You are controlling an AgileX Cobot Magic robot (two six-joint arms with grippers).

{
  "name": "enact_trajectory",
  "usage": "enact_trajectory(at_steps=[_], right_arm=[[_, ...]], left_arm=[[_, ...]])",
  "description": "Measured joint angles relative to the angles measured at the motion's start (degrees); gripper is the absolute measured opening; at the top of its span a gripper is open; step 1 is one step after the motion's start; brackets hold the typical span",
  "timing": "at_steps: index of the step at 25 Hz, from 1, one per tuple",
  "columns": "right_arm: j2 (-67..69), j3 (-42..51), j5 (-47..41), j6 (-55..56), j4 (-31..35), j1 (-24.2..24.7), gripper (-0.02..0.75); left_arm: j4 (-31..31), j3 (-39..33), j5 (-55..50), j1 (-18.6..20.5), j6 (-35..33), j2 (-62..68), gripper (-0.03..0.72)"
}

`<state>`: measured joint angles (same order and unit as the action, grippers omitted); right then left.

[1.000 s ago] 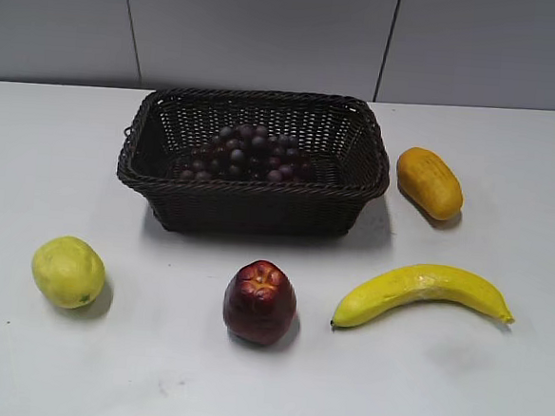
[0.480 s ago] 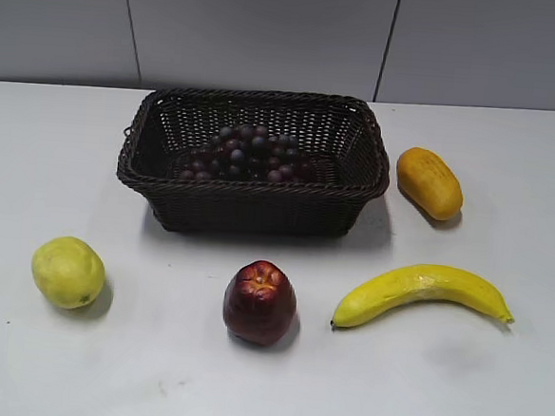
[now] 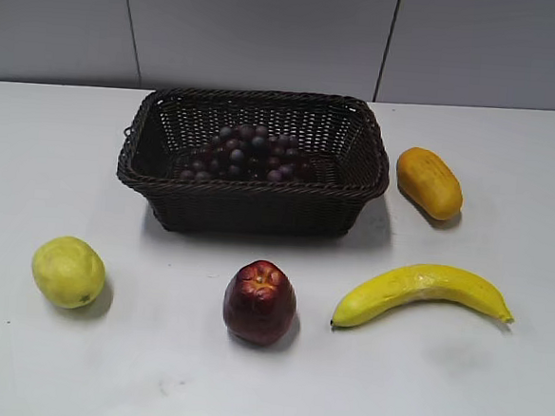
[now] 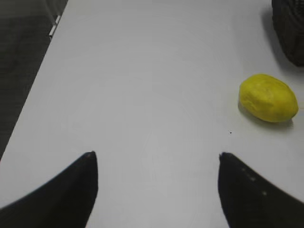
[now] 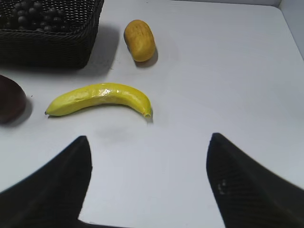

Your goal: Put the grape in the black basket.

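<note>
The grape (image 3: 246, 152), a long bunch of small dark purple-red grapes, lies inside the black basket (image 3: 249, 201), a large woven wicker basket at the back middle of the table. The bunch and basket also show at the top left of the right wrist view, grape (image 5: 35, 15) and basket (image 5: 47, 47). A corner of the basket (image 4: 290, 28) shows in the left wrist view. My left gripper (image 4: 156, 154) is open and empty over bare table. My right gripper (image 5: 148, 137) is open and empty, in front of the banana. Neither gripper shows in the exterior view.
A dark red apple (image 3: 259, 302) stands front middle. A yellow-green round fruit (image 3: 67, 271) lies front left, also in the left wrist view (image 4: 268, 98). A banana (image 3: 422, 292) lies front right. An orange oval fruit (image 3: 429, 182) lies right of the basket.
</note>
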<state>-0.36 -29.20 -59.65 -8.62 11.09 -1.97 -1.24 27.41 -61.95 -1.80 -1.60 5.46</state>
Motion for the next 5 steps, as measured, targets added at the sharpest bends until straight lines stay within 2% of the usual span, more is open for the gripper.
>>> enact_trajectory(at_steps=[5], right_arm=[[0.0,0.0,0.0,0.0,0.0,0.0,0.572]], left_arm=[[0.0,0.0,0.0,0.0,0.0,-4.9,0.581]])
